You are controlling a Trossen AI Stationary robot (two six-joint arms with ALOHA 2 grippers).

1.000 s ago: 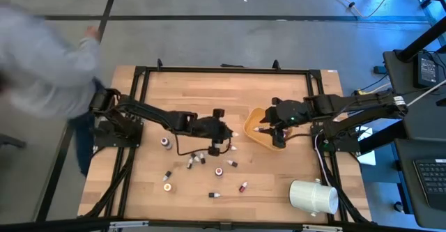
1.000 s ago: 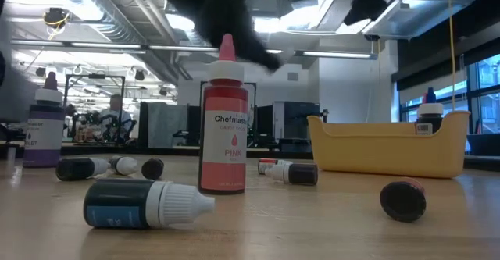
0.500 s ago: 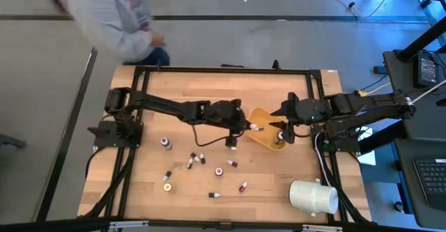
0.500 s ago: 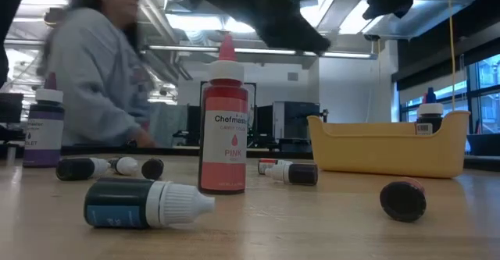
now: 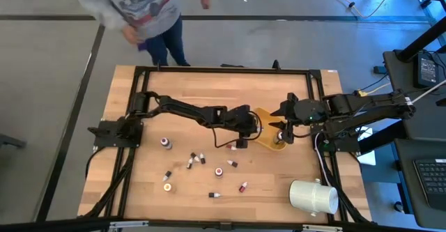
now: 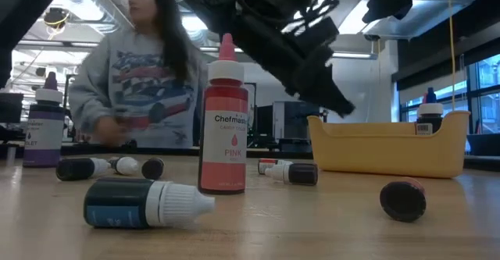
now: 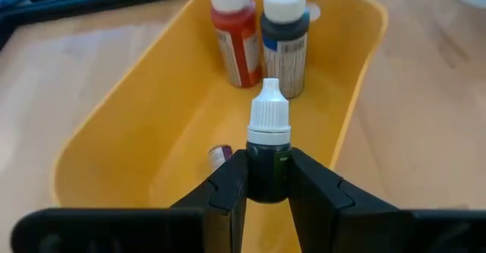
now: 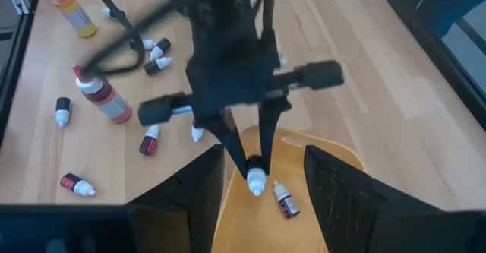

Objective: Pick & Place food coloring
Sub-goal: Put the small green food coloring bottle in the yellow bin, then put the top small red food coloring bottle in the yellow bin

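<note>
A small dark dropper bottle with a white cap (image 7: pixel 268 150) sits upright between the left gripper (image 7: pixel 266 188)'s two dark fingers, clamped by its body so the cap points up and clear. It hangs over the yellow-orange plastic bowl (image 7: pixel 152 109), inside its rim — a sensible spot for a drop, I judge, since letting go here would land it in the bowl rather than on the wooden table (image 5: pixel 181 190).

The left wrist view shows what the bowl already holds: an orange-bodied bottle with a white and orange cap (image 7: pixel 231 33) and a dark bottle with a blue tip (image 7: pixel 285 36) standing together at the far end, plus a tiny bottle lying on the floor (image 7: pixel 219 155).

The right wrist view adds the outside look — the held bottle cap-down from that side. The right gripper (image 5: pixel 282 131) waits at the bowl's far side; its fingers stand apart around nothing. The high view shows the remaining little bottles scattered on the table (image 5: pixel 198 159), well apart from the bowl.
</note>
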